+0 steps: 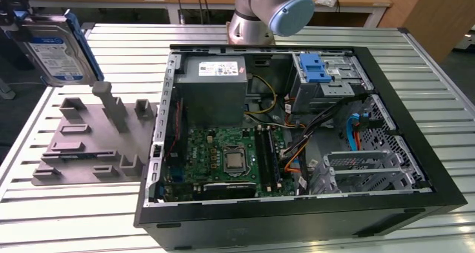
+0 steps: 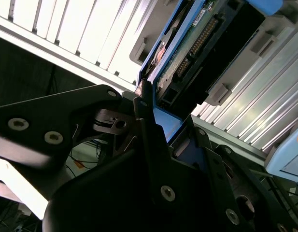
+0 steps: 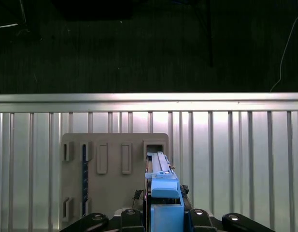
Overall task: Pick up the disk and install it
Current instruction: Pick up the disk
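- The claw is pinching the disk by its blue side rails, with one finger pressed flat against the blue plastic. Holding it by the rails, I judge, keeps the grip off the label face and the bare circuit board.
- The disk hangs on edge in the air, touching nothing, above the grey slotted holder. In the exterior view the disk is high over the holder's far end, with its white-and-blue label turned to the camera.
- The holder lies flat on the slatted metal counter. Its posts and narrow slots look made to stand parts upright, which would explain the edge-on grasp.
- Just beside the holder, toward the exterior view's right, the open computer case lies on its side with the panel off, so its inside is reachable from above.
- Well apart from the holder, at the case's far corner, is a drive cage with a blue latch. The disk is not in the case.
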### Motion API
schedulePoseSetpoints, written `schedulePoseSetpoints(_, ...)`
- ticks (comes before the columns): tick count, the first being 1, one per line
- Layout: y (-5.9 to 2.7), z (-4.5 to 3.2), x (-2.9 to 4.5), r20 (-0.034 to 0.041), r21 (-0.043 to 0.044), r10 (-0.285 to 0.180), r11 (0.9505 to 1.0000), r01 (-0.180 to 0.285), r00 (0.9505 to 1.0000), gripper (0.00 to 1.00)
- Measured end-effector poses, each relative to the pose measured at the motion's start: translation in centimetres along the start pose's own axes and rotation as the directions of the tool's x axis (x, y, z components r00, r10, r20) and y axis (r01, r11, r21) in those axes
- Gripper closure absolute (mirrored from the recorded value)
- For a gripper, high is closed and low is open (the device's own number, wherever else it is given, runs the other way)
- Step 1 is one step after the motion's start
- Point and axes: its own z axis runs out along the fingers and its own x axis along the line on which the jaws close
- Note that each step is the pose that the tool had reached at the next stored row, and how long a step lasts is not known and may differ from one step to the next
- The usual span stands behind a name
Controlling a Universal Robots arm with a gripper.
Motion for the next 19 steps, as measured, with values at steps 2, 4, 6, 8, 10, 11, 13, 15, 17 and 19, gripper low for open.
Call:
schedulePoseSetpoints(2,0.00,-0.09,0.00,0.0000,0.0001,0.000,1.0000,0.000,1.0000,0.64)
schedulePoseSetpoints(4,0.00,-0.17,0.00,0.0001,0.0002,0.000,1.0000,0.000,1.0000,0.64)
schedulePoseSetpoints(6,0.01,-0.24,0.00,0.0000,0.0001,0.000,1.0000,0.000,1.0000,0.64)
schedulePoseSetpoints(8,0.01,-0.31,0.00,0.0000,0.0001,0.000,1.0000,0.000,1.0000,0.64)
schedulePoseSetpoints(10,0.01,-0.39,0.00,0.0000,0.0000,0.000,1.0000,0.000,1.0000,0.64)
schedulePoseSetpoints(11,0.01,-0.42,0.00,0.0000,0.0001,0.000,1.0000,0.000,1.0000,0.64)
schedulePoseSetpoints(13,0.01,-0.49,0.00,0.0000,0.0001,0.000,1.0000,0.000,1.0000,0.64)
schedulePoseSetpoints(15,0.01,-0.59,0.00,0.0000,0.0001,0.000,1.0000,0.000,1.0000,0.64)
schedulePoseSetpoints(17,0.02,-0.70,0.00,0.0000,0.0001,0.000,1.0000,0.000,1.0000,0.64)
schedulePoseSetpoints(19,0.02,-0.81,0.00,0.0000,0.0001,0.000,1.0000,0.000,1.0000,0.64)
